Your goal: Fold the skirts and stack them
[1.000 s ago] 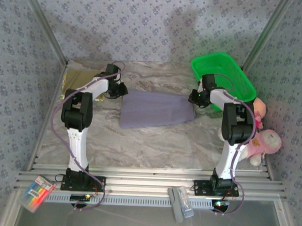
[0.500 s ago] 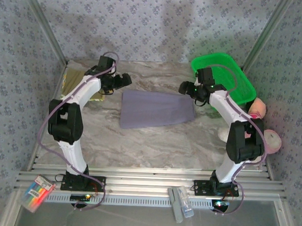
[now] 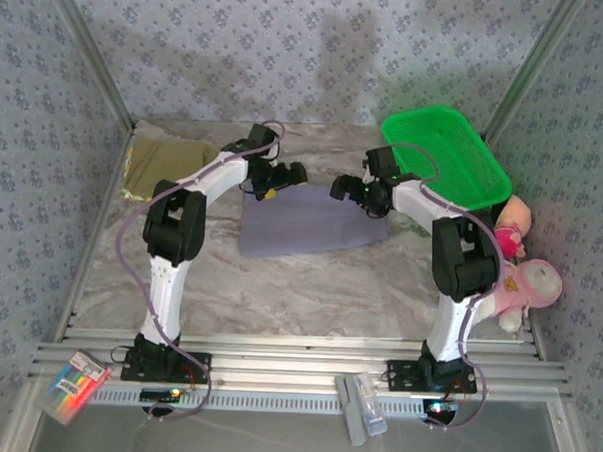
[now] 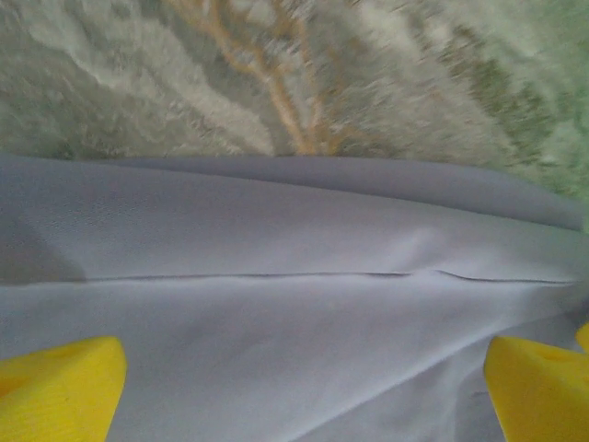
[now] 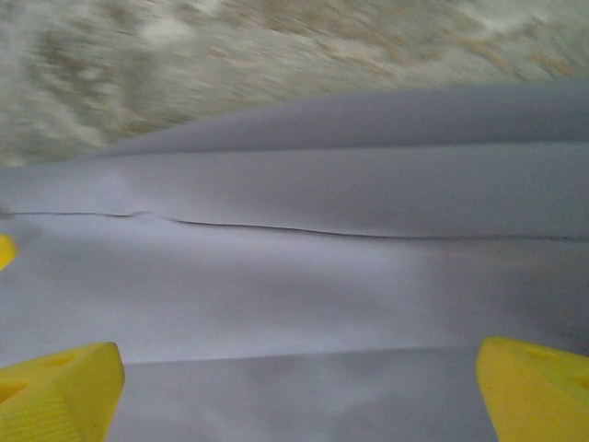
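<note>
The grey-lavender skirt [image 3: 306, 226] lies flat in the middle of the table, its far edge between both grippers. My left gripper [image 3: 289, 173] hovers over the skirt's far left corner, open, yellow fingertips [image 4: 60, 387] wide apart above the cloth [image 4: 294, 313]. My right gripper [image 3: 345, 188] hovers over the far right part, also open, its yellow fingertips [image 5: 534, 382] spread over the cloth [image 5: 304, 295]. Neither holds anything. An olive-khaki skirt [image 3: 156, 165] lies folded at the far left with a yellowish one under it.
A green plastic basket [image 3: 445, 157] stands at the back right. Pink plush toys [image 3: 524, 281] lie at the right edge. Patterned walls close in the table on three sides. A marker pack [image 3: 72, 384] and a tool [image 3: 359, 409] lie by the front rail.
Both arms swung inward from the outer sides of the skirt toward its far edge middle. The skirt has not moved.
</note>
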